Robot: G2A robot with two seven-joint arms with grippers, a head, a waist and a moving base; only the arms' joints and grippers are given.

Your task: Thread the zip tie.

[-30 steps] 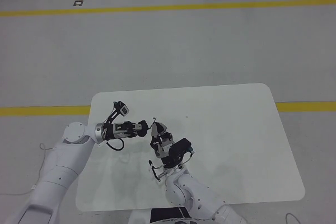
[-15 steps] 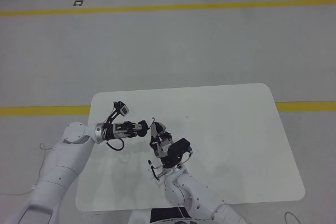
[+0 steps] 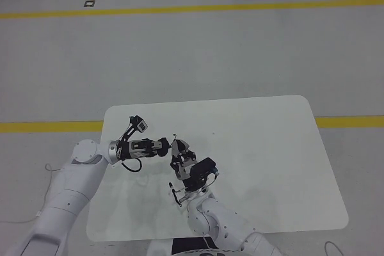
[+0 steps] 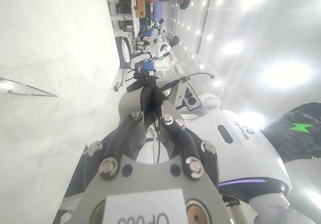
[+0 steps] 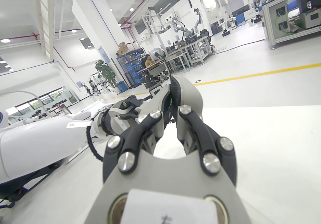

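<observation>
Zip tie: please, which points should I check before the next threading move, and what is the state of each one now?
1. The right gripper is shut on the zip tie: ok.
2. The left gripper is shut: ok.
3. The left gripper holds the other end of the zip tie: cannot tell.
4. Both grippers meet close together over the table: ok.
5. The tip is lined up with the head: cannot tell.

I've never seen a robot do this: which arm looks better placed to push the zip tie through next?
Probably right: the right gripper is shut on the zip tie, whose thin free end sticks out beyond it. The left gripper, also shut, seems to steady the other end.
</observation>
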